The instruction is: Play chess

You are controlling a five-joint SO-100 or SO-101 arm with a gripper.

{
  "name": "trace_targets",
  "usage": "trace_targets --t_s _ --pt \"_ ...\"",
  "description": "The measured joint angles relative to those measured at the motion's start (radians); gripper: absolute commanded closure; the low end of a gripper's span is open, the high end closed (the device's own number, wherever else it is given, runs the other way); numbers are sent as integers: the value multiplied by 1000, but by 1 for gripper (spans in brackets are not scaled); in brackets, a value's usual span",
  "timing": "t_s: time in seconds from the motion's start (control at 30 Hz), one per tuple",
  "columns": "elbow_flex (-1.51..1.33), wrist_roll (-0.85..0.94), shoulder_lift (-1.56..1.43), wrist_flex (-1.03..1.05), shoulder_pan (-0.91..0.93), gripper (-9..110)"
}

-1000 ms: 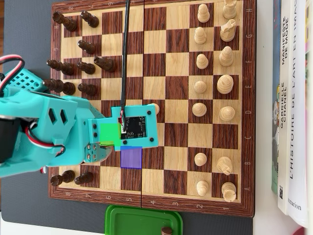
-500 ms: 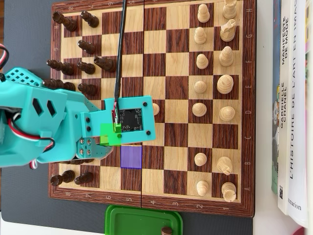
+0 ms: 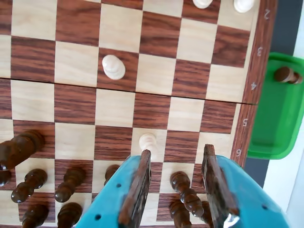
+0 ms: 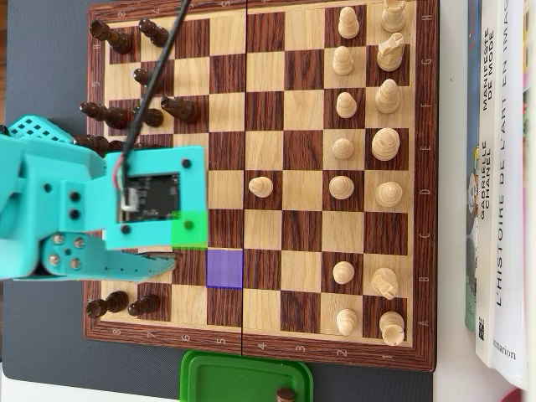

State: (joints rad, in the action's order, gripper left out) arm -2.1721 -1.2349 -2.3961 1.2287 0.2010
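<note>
The chessboard (image 3: 156,33) fills the wrist view. My gripper (image 3: 176,153) is open low over the dark side, near rank 6. A dark pawn (image 3: 183,186) stands between the two fingers, apart from both. A white pawn (image 3: 148,141) stands just beyond the tip of the left finger. Another white pawn (image 3: 114,66) stands further out, and it also shows in the overhead view as the white pawn (image 4: 261,186). There my teal arm (image 4: 84,209) and its camera board cover one of the fingers. Green (image 4: 189,228) and purple (image 4: 224,268) squares are marked on the board.
More dark pieces (image 3: 28,183) crowd the left of the gripper. The white pieces (image 4: 368,126) stand along the right of the board (image 4: 285,331). A green tray (image 4: 209,377) holding one dark piece (image 4: 286,394) sits at the board's near edge. Books (image 4: 498,167) lie at the right.
The arm has pulled back to the left, towards the dark pieces, and fully uncovered the advanced white pawn. No piece on the board has moved.
</note>
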Motion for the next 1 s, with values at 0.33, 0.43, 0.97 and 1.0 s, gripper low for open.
trace_targets --t_s 0.33,0.43,0.97,1.0 --pt "-2 0 -311 0 -38 85" --pt "-2 -12 -393 0 -55 85" --pt "-420 -143 -810 -666 -175 85" --pt "-460 -144 -828 -735 -181 85"
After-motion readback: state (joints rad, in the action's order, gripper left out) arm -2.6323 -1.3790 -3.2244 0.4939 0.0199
